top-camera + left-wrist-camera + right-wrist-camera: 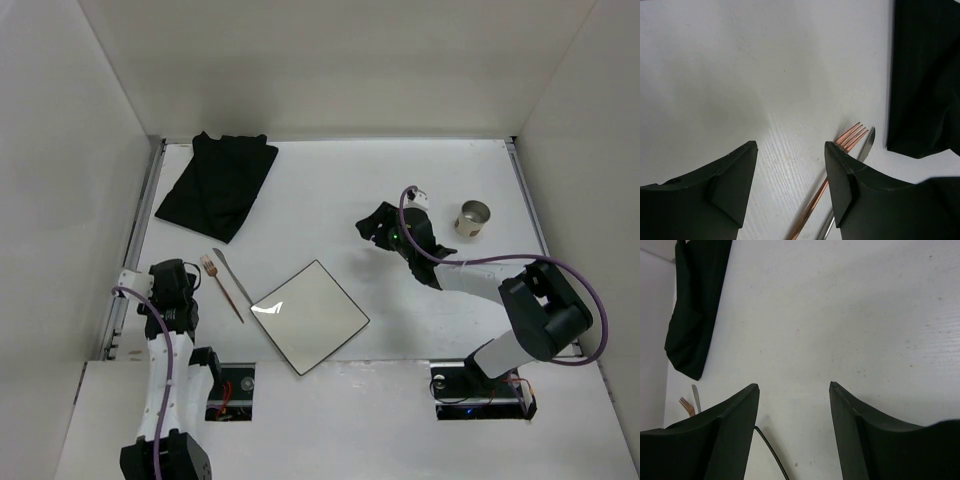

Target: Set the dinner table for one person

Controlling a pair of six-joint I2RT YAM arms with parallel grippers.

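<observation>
Your left gripper [790, 150], jaws apart and empty, hovers with the fork [850, 137] at its 2 o'clock, likely lined up to grab it. Your right gripper [794, 390], also apart, hovers over bare counter [840, 315], plate [310, 315] at 7 o'clock.

A robot lab's test cell, not a home: a plain white table [330, 190] is boxed by blank white walls [330, 60] at 9, 12 and 3 o'clock, and a left arm [160, 372] and right arm [540, 315], trailing purple cables [490, 261], are bolted at 6 o'clock.
</observation>
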